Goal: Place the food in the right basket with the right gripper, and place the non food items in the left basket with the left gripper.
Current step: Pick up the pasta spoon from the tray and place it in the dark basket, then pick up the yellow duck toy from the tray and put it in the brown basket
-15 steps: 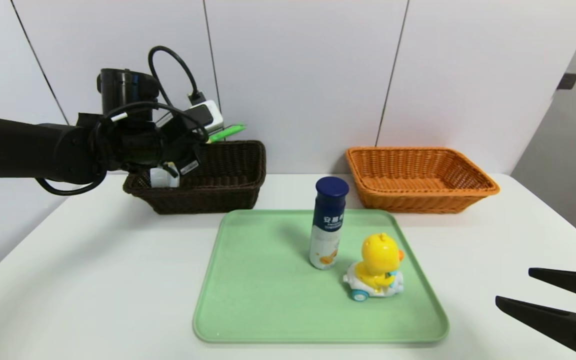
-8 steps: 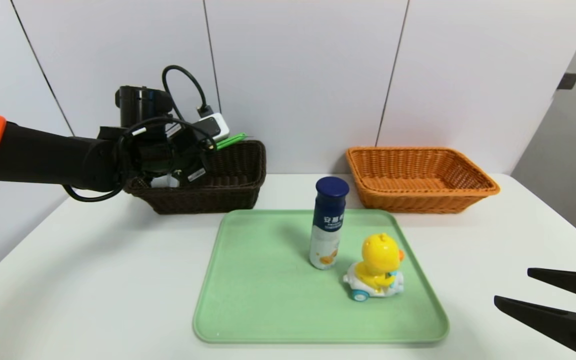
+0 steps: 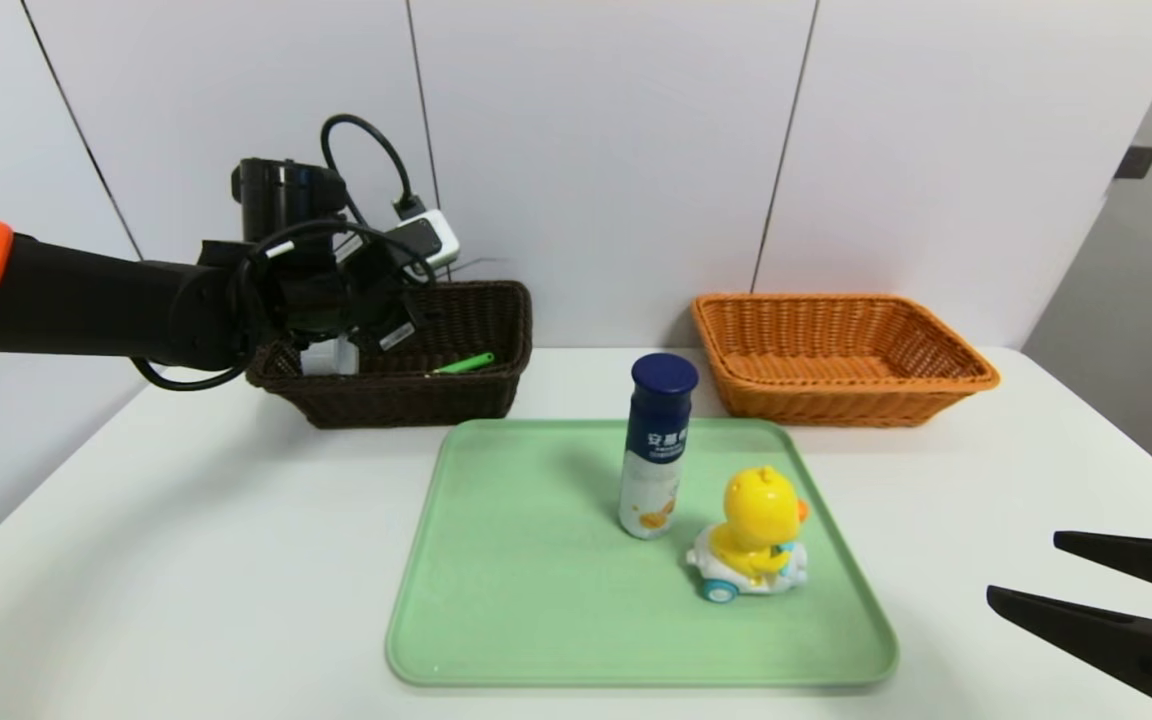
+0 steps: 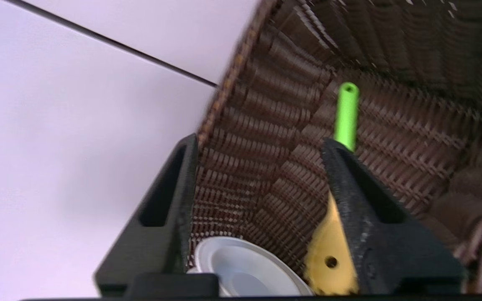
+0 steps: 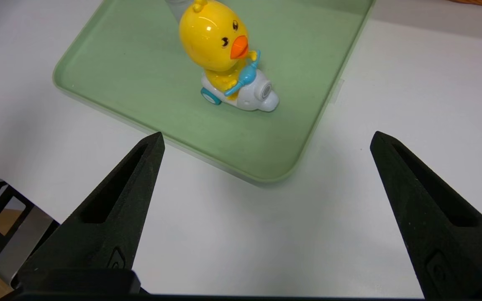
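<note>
My left gripper (image 4: 260,140) hangs open over the dark brown left basket (image 3: 456,395), holding nothing. A green stick (image 3: 466,362) lies inside that basket, seen past one fingertip as the green stick (image 4: 345,115). A white round item (image 4: 245,271) and a yellow piece (image 4: 329,255) also rest in there. On the green tray (image 3: 496,600) stand a blue-capped bottle (image 3: 656,445) and a yellow duck toy (image 3: 754,535). My right gripper (image 3: 1024,568) is open low at the table's front right, just off the tray's corner, with the duck toy (image 5: 224,58) ahead of it.
The orange right basket (image 3: 936,390) sits at the back right with nothing visible in it. White table (image 3: 186,560) surrounds the tray. A white panelled wall stands close behind both baskets.
The left gripper has opened and the green stick, held above the basket's rim before, now lies inside the brown basket. The right arm has not moved.
</note>
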Tool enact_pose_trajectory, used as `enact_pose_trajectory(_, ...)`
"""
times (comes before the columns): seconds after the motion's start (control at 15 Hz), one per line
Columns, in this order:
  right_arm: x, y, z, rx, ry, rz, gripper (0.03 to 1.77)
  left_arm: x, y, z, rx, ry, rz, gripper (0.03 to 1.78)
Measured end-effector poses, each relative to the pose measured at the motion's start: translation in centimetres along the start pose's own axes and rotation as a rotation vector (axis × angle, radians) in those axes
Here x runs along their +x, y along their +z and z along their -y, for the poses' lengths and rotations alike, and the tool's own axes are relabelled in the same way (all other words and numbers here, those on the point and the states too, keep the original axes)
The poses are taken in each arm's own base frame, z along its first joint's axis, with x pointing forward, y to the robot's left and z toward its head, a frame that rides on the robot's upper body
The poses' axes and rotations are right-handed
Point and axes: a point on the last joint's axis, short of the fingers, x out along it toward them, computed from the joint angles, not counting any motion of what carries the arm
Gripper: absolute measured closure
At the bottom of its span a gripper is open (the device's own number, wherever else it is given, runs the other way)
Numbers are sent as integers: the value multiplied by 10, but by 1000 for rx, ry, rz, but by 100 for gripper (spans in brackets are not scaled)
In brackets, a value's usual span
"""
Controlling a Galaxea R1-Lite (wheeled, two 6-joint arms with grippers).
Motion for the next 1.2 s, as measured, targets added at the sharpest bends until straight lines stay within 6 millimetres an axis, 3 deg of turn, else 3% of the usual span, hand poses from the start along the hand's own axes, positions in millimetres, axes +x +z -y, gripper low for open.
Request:
enact_pose_trajectory(0.33,0,0,0,2,-2,2,10,-16,41,-48,-259,148,48,42)
enact_pose_trajectory(0.47,-1,1,0,1,-3,5,10,-29,53,-51,-447,122,32,35)
enact_pose_trajectory(0.8,-2,2,-1,-4,-4,15,10,-61,62,-30,-861,6,-51,24)
enact_pose_trajectory(1.2,-3,4,-1,-6,-1,23,10,-120,54,15,-886,-114,-124,17)
